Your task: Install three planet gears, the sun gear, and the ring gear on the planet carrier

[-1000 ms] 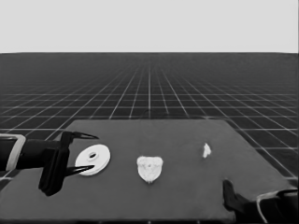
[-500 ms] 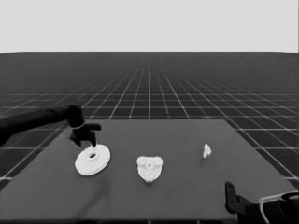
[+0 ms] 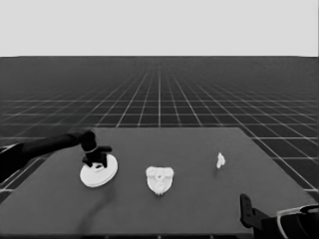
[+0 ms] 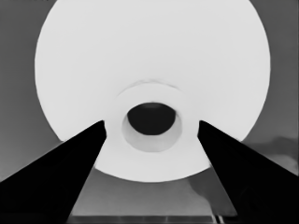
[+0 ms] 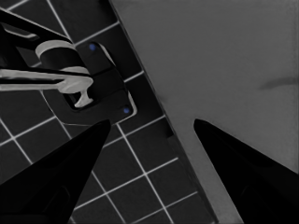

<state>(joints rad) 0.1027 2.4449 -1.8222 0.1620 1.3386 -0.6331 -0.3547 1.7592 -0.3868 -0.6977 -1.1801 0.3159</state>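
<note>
Reaching in from the left edge of the head view, the left gripper (image 3: 97, 158) stands directly over the larger round part (image 3: 98, 172), which lies on the left portion of the dark table (image 3: 199, 199). From this distance the black fingers merge into one dark lump above the disc, and whether they touch it cannot be told. The left wrist view settles what the head view leaves vague: the larger round part (image 4: 154, 70) fills most of that picture, its raised collar and dark central hole sitting between the two black fingers (image 4: 70, 168), which are spread wide, one on each side of the collar, with white surface visible between each tip and the hole. Only the head view shows the rest of the table. Near the middle sits a white cluster (image 3: 159, 179), the smaller round part with toothed gears on it, though the individual gears cannot be counted. Farther right, well apart from the cluster, lies the thin white piece (image 3: 220, 160). The right gripper (image 3: 246, 211) shows at the lower right corner, parked. Its wrist view shows a table corner, the floor grid and dark machinery (image 5: 88, 84) with small blue lights, with its own fingers (image 5: 60, 177) spread and nothing between them.
</note>
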